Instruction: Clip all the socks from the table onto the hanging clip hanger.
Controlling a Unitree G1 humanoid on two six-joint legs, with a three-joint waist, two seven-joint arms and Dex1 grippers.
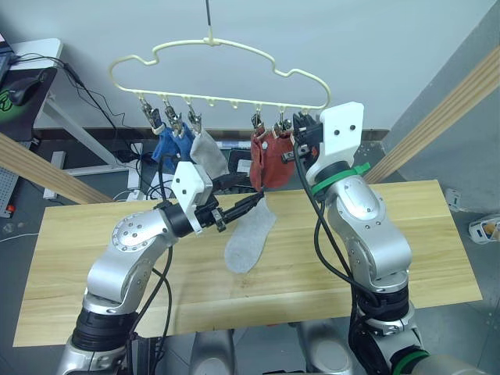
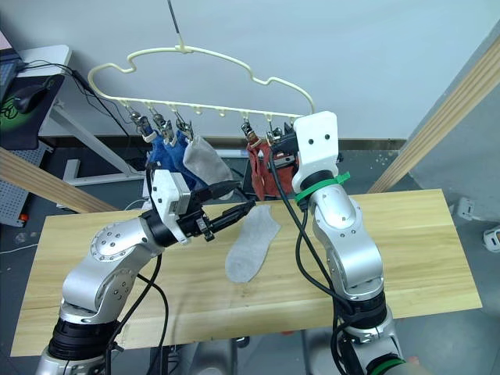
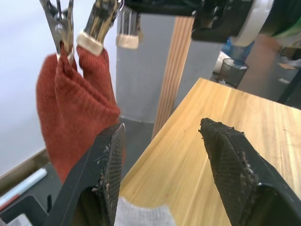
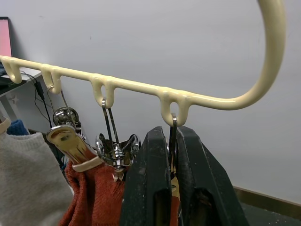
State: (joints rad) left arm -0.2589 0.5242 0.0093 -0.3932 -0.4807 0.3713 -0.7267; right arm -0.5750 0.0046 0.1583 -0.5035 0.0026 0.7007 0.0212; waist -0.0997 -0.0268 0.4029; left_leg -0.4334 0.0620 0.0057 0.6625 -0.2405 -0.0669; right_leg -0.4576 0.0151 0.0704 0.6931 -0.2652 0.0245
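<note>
The pale-yellow clip hanger (image 1: 211, 43) hangs above the table's (image 1: 422, 234) far edge. Two blue socks (image 1: 170, 144), a grey sock (image 1: 209, 152) and two rust-red socks (image 1: 269, 160) hang from its clips. Another grey sock (image 1: 250, 234) lies flat on the table at mid-width. My left gripper (image 1: 251, 203) is open just over that sock's upper end; in the left wrist view its fingers (image 3: 108, 169) are spread, with the sock's cuff (image 3: 141, 214) below them. My right gripper (image 4: 173, 155) is raised to the hanger's right end, shut on the last metal clip (image 4: 172, 127).
Slanted squared wooden planks stand at the left (image 1: 47, 172) and the right (image 1: 445, 109) of the table. A desk with a mouse (image 1: 23, 86) and cables sits behind on the left. The hanger's hook hangs from a thin dark rod (image 1: 208, 16).
</note>
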